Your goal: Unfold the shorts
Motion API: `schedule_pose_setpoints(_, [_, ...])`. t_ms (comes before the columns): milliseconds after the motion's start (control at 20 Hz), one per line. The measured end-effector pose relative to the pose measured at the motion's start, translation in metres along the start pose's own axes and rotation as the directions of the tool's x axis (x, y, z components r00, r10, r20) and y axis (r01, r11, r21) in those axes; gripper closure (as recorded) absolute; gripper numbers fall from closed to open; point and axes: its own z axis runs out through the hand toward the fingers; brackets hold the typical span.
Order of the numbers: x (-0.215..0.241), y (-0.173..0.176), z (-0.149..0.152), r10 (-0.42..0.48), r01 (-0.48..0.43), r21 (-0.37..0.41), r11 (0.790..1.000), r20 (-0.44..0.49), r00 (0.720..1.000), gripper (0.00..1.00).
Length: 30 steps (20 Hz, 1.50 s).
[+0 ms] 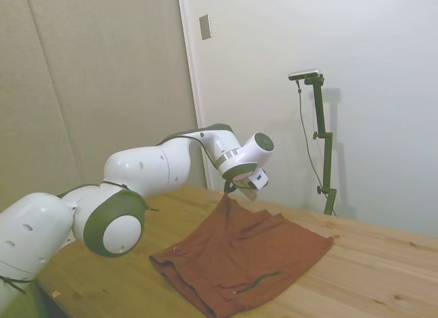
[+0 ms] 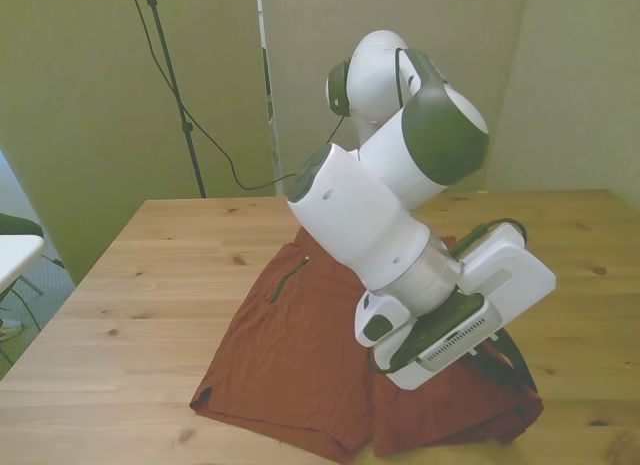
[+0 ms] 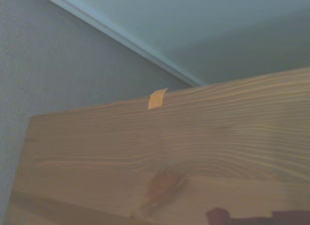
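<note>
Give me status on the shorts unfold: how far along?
Midway, by the look of it. Done: the gripper has hold of the shorts at one edge. In hand: that edge is pulled up into a peak above the table, the arm tilted over it. Left: most of the cloth lies on the wood in overlapping layers, so the raised part needs carrying across and laying flat.

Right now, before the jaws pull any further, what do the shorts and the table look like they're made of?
The shorts look like soft, thin woven or knit fabric, matte rust-brown: they tent up in a peak under the gripper and lie in loose folds. The table looks like pale solid wood, smooth with a low sheen, showing grain lines and knots.
</note>
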Motion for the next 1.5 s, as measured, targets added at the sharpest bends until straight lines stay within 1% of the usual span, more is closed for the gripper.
schedule_pose_setpoints(200, [-0.002,-0.003,0.016,-0.004,0.004,-0.009,1.0,0.008,1.0,1.0])
schedule_pose_setpoints(250, [-0.002,-0.003,0.018,-0.007,0.007,-0.011,1.0,0.011,1.0,0.0])
schedule_pose_setpoints(400, [-0.004,-0.003,0.027,-0.016,0.016,-0.009,1.0,0.036,0.999,0.0])
schedule_pose_setpoints(700, [-0.009,-0.01,0.04,-0.04,0.04,0.0,0.999,0.044,0.998,0.0])
schedule_pose_setpoints(950, [-0.014,-0.02,0.038,-0.053,0.053,0.002,0.999,0.035,0.998,0.0])
schedule_pose_setpoints(1100, [-0.016,-0.029,0.019,0.009,-0.012,-0.072,0.997,-0.04,0.999,0.0])
schedule_pose_setpoints(1250, [-0.01,-0.027,-0.01,0.058,-0.082,-0.158,0.984,-0.151,0.987,0.0])
schedule_pose_setpoints(1350, [-0.005,-0.019,-0.027,0.064,-0.113,-0.22,0.969,-0.218,0.974,0.0])
schedule_pose_setpoints(1500, [-0.012,-0.015,-0.036,0.044,-0.143,-0.325,0.935,-0.293,0.955,0.0])
